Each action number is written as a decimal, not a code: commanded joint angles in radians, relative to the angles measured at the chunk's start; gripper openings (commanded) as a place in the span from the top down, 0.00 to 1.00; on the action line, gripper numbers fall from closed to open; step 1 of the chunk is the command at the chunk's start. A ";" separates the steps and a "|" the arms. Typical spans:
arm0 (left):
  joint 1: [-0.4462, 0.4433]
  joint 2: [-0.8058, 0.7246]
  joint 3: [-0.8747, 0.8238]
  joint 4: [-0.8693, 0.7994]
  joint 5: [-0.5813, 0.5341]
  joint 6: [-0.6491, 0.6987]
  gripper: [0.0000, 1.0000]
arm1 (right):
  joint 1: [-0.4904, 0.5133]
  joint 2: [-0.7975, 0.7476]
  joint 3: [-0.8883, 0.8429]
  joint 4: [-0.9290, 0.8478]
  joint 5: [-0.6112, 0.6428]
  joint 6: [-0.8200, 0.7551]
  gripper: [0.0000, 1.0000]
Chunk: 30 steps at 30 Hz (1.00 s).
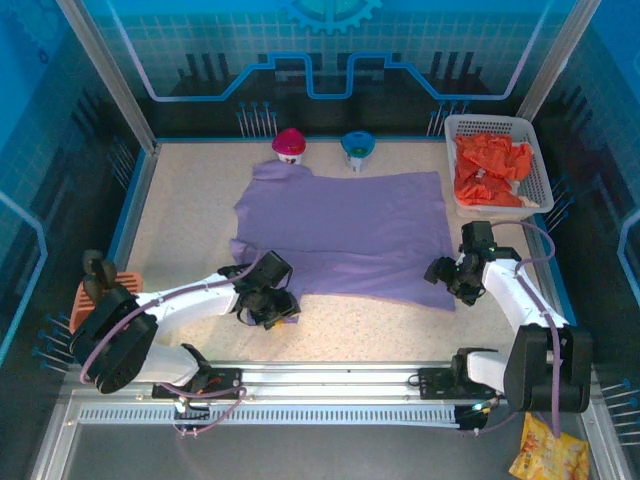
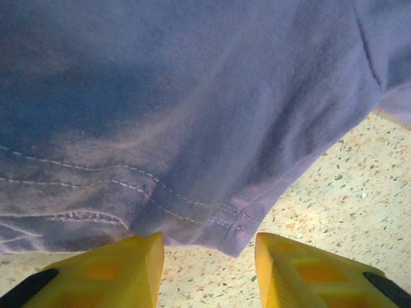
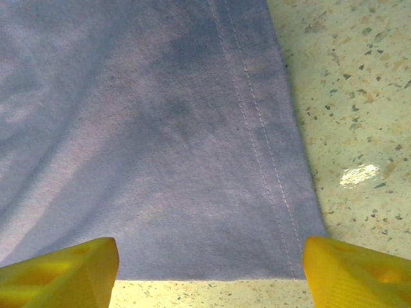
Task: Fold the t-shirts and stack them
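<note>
The lavender t-shirt [image 1: 345, 230] lay spread nearly flat across the middle of the desk [image 1: 190, 230], filling the centre of the top view. The orange-red t-shirts [image 1: 490, 170] sat bunched in the white basket [image 1: 495, 125] at the upper right. The left hand [image 1: 268, 305] was at the shirt's lower-left hem and the right hand [image 1: 450, 275] at its lower-right corner. In the left wrist view the left hand [image 2: 209, 247] had its yellow fingers [image 2: 128, 263] apart, with a stitched hem corner just ahead of the gap and nothing clamped. In the right wrist view the right hand [image 3: 209, 256] stood wider, its fingers either side of the straight bottom edge and also empty. The shirt looked light, thin and limp, so it would probably sag, drag and wrinkle if lifted from one point. The double-stitched hem corners seemed the firmest places to pinch, both at once and low against the desk, to catch one layer cleanly. It was hard to tell whether either hand's fingertips touched the cloth, since the wrist views cut them off at the bottom. The left hand covered part of the near hem from above, the sleeves were hard to pick out, and the basket's heap could not be counted.
</note>
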 commanded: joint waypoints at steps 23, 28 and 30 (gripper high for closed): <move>-0.045 -0.024 0.073 -0.037 -0.113 0.001 1.00 | -0.018 0.000 -0.006 0.007 -0.041 -0.016 0.26; -0.099 -0.001 0.131 -0.079 -0.126 0.002 1.00 | -0.019 0.003 -0.005 0.014 -0.044 -0.014 0.26; -0.125 0.012 0.144 -0.072 -0.133 -0.011 1.00 | -0.019 0.008 -0.002 0.015 -0.051 -0.013 0.26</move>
